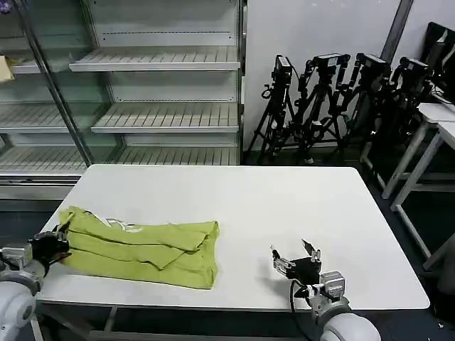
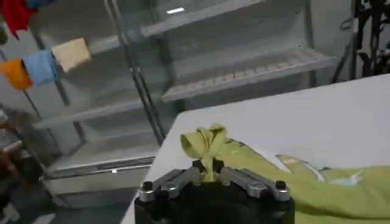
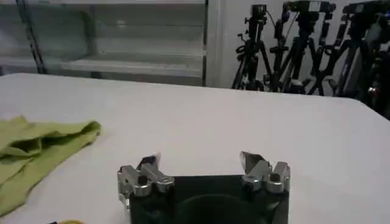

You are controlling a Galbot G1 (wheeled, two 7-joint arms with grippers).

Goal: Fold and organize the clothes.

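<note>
Shirt [image 1: 142,249]: lime tee, roughly folded into a wide bundle, lying on white bench [image 1: 284,206], front-left part, collar side w/ small white mark toward the rear. Left claw [image 1: 58,241] at the bundle's left end, by the bench's left edge, fingers [image 2: 177,180] pinched together on a bunched-up bit of the fabric, which sticks up above them in left wrist view. Right claw [image 1: 295,256] low over the bench's front-right area, well apart from the tee, fingers [image 3: 146,165] spread wide, nothing between them. Shelving rack [image 1: 156,85] and tripods [image 1: 334,99] behind bench.
</note>
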